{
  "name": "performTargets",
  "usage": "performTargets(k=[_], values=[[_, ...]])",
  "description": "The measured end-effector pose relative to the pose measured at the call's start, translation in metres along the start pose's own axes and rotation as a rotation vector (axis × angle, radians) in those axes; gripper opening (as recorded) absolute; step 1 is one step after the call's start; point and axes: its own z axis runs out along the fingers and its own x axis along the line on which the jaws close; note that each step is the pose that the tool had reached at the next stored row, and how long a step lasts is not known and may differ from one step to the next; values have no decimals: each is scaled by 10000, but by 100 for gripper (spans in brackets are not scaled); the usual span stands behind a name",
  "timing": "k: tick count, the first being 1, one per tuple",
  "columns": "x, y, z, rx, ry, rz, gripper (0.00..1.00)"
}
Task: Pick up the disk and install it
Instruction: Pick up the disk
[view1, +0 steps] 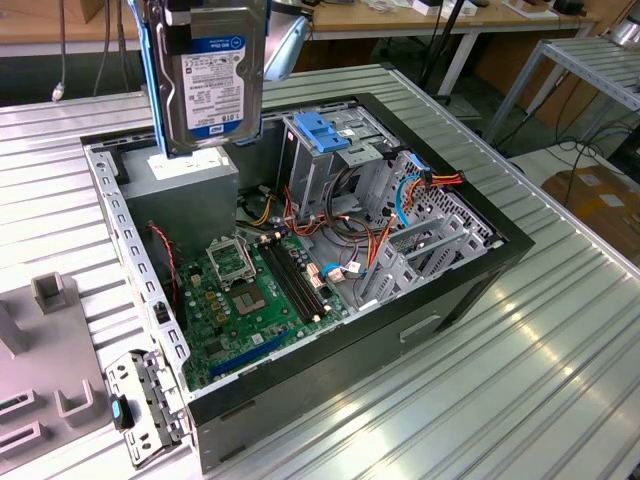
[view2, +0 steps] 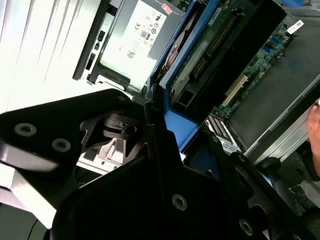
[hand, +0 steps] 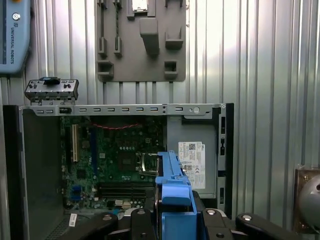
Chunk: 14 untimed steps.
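The black gripper (hand: 175, 222) is clamping the flat grey-metal disk (view1: 212, 80), framed in bright blue plastic, upright above the open black computer case (view1: 470, 290).

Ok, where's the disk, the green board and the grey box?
disk (view1: 213, 85), exterior view, on its labelled metal face.
green board (view1: 245, 305), exterior view, near its middle.
grey box (view1: 190, 205), exterior view, on its side wall.

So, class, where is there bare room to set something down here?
Bare: ribbed metal tabletop on the exterior view's right of the open black computer case. Crowded: inside it, tangled cables around the grey drive cage.
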Motion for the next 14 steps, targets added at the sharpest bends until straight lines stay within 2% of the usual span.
performTargets(k=[1,3,5,6,8,9,10,13,14], values=[[23,0,2,-1,3,1,37],[118,-1,11,-3,10,8,37],[182,-5,15,-60,13,25,37],[192,-9,20,-121,10,26,37],[198,-20,23,-355,17,18,37],[200,-32,26,-551,17,10,37],[201,-42,28,-672,18,9,37],[207,-43,28,-674,18,7,37],[233,-43,29,-674,19,6,37]])
